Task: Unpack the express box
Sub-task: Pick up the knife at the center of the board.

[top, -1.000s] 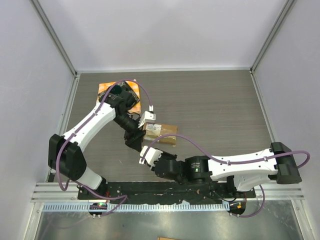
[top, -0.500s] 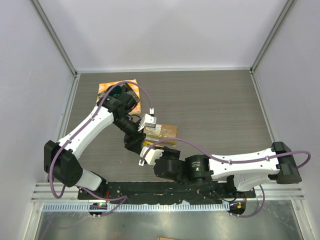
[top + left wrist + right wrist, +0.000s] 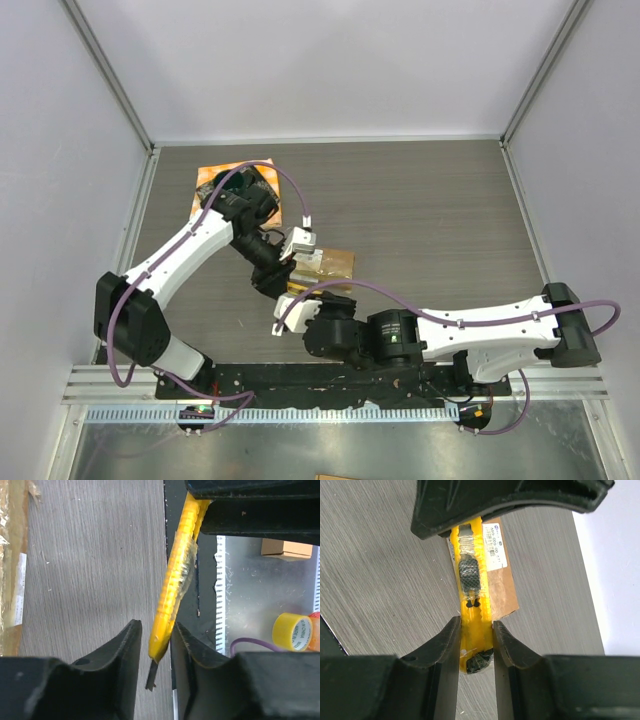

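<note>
**Item under inspection.** The oblong brown cardboard express box (image 3: pixel 335 262), bearing a white label, is lying flat near the middle of the grey wood-grain worktop (image 3: pixel 450 210), just beyond both wrists. No flap is showing raised, so it is judged unopened.

**Step in hand (judged).** A tool handover is taking place ahead of cutting the tape. A yellow plastic snap-off utility knife (image 3: pixel 472 595) is spanning the two claws, close by the box's near side.
- The right claw (image 3: pixel 476 624) is gripping the knife's butt end, with both fingers pressing its sides.
- The left claw (image 3: pixel 155 630) is standing around the blade end, with the short blade tip projecting past it. One finger is touching the body and a sliver of gap is showing at the other. Whether it is clamping cannot be told.

**Next move (judged).** One claw needs a firm hold before the other lets go. The blade then needs bringing shallowly onto the tape seam, with the box steadied.

**Pose.**
- The left arm is reaching in from its base, passing beside the orange cloth carrying a dark dish (image 3: pixel 225 180).
- The right arm is stretching low along the near edge, leftward from its base.
</note>
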{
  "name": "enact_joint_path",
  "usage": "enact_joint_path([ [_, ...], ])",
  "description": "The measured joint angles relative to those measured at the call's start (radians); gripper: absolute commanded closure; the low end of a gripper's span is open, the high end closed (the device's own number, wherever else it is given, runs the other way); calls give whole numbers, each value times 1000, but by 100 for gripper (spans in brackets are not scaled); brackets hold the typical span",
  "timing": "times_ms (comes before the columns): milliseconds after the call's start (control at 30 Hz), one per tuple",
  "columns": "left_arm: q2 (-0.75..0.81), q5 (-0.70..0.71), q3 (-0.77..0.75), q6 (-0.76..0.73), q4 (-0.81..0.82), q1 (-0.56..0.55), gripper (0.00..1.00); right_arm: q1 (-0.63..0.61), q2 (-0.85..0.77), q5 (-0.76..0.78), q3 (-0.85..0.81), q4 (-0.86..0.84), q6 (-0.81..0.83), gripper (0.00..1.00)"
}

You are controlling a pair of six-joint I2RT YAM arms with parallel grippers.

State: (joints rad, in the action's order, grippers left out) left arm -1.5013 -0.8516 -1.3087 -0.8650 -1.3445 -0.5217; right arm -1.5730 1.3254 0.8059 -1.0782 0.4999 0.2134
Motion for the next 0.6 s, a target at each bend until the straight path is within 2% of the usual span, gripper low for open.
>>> enact_joint_path([
  [67,-3,-2,0,-1,0,-2,81,-5,7,0,-9,-1,8,89],
  [167,-3,-5,0,-3,-11,-6,87,-7,13,3,-11,5,21,89],
  [333,-3,-5,0,-7,-15,-13,92,-10,18,14,-11,10,29,79],
  [467,-3,-16,1,-10,-14,-13,97,-12,16,31,-11,10,25,60],
  [500,-4,-20,0,-11,-14,-13,99,-10,12,36,-11,10,19,49],
  [600,-17,-45,-18,-8,-20,-13,100,5,-26,36,-11,-13,-23,31],
])
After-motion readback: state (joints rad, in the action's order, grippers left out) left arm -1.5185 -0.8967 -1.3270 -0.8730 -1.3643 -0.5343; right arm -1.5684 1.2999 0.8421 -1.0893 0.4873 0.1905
